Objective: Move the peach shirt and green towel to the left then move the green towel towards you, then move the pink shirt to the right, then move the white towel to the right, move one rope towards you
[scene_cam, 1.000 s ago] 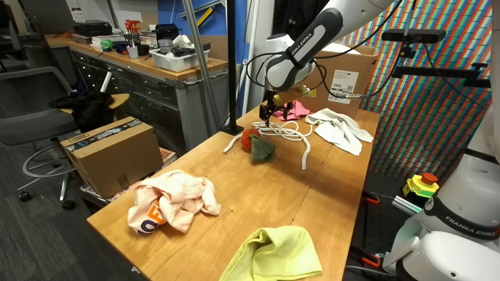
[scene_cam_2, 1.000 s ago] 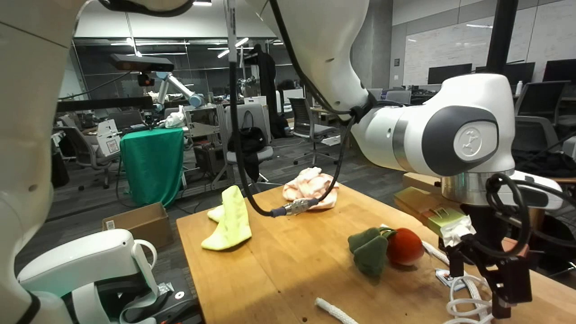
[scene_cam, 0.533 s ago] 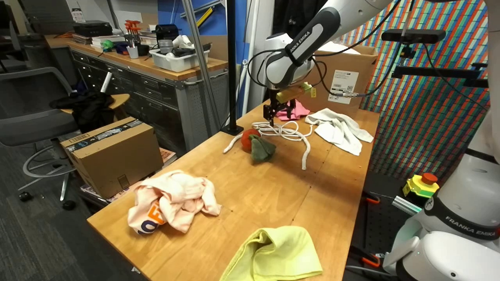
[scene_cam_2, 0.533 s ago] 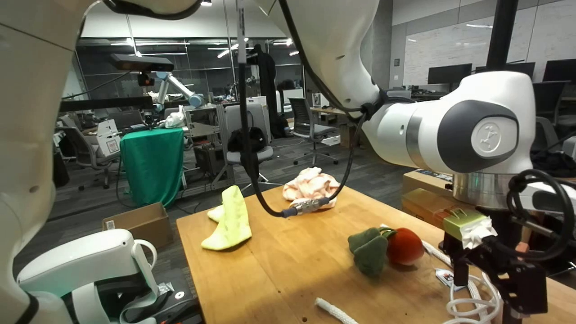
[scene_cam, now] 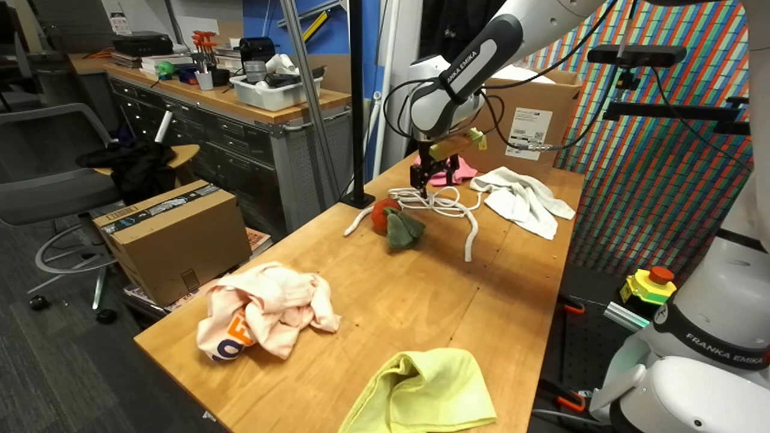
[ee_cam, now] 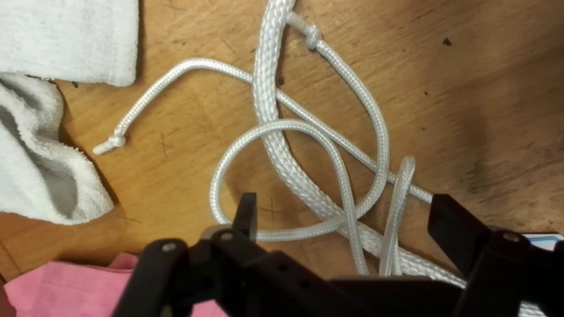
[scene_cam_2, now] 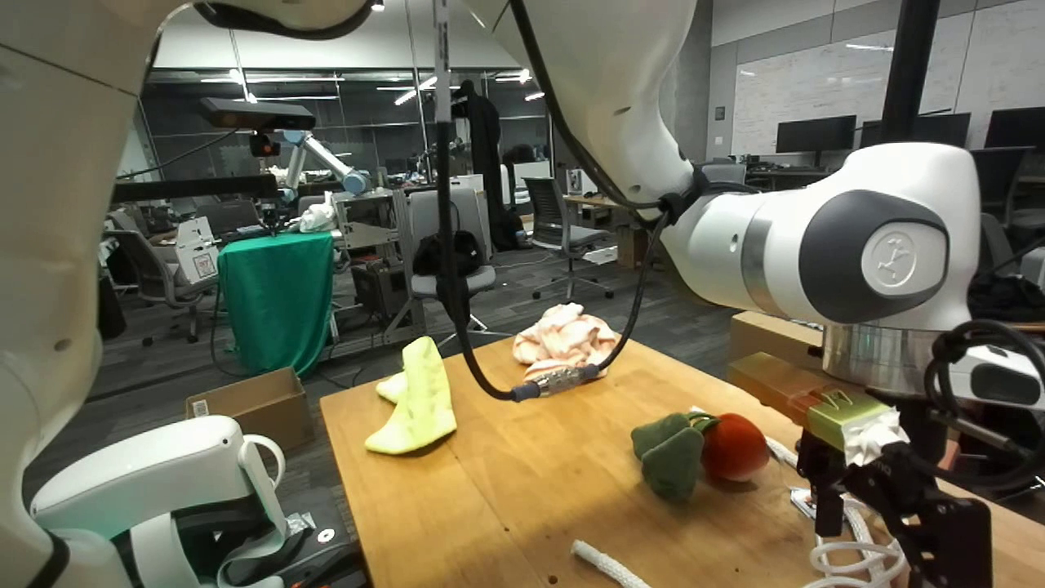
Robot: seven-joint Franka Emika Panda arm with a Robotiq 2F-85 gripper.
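White rope lies on the table: a thick braided length and thinner looped cord. My gripper stands open over it, loops showing between its spread fingers and none pinched. In an exterior view the gripper is just above the rope. The pink shirt sits behind it, and the white towel is spread to its right. At the opposite end of the table are the crumpled peach shirt and the folded green towel; both exterior views show these two.
A red ball with dark green cloth leaves sits beside the rope. A small flat packet lies near one finger. A large cardboard box stands behind the table's far end, and a black post rises at its edge.
In an exterior view the gripper has shifted slightly right and lower, over the rope. Its fingers stay apart. Cloths and rope look unmoved.
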